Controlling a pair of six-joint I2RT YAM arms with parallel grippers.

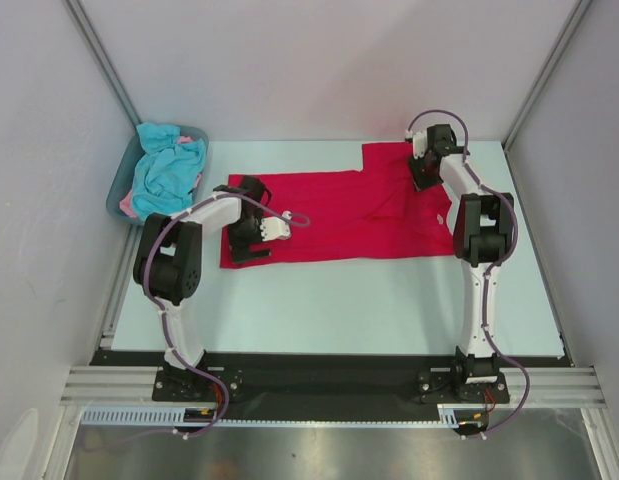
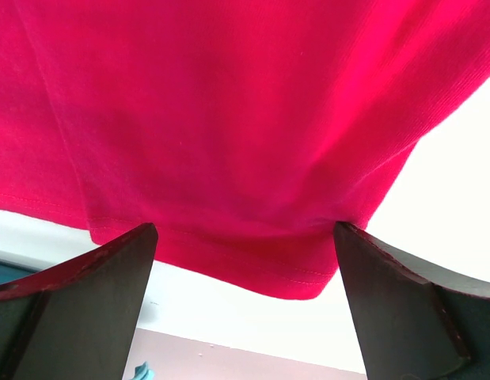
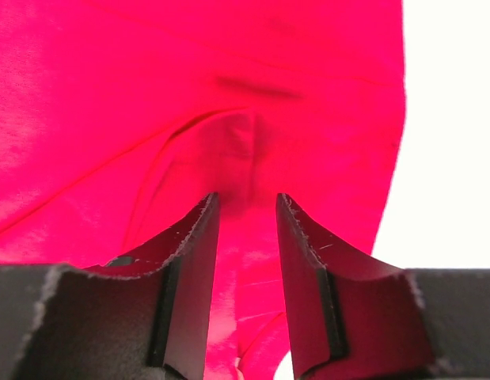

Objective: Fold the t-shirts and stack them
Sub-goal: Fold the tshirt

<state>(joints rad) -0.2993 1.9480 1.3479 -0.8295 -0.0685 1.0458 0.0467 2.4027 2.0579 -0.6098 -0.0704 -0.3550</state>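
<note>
One red t-shirt point(image 1: 334, 215) lies flat right of the one tub point(image 1: 116, 196), which holds one turquoise t-shirt point(image 1: 169, 168). Of two grippers, the left gripper point(image 2: 245, 237) gapes wide at the tub-side hem. The right gripper point(image 3: 246, 207), narrowed, hovers over a ruck at the end far from the tub.

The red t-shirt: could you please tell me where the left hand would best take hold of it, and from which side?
Probably the stitched hem near its corner, which sits within the open left hand. Come down from above at that free edge; elsewhere the red t-shirt lies mostly flat on the table, offering little to pinch.
</note>
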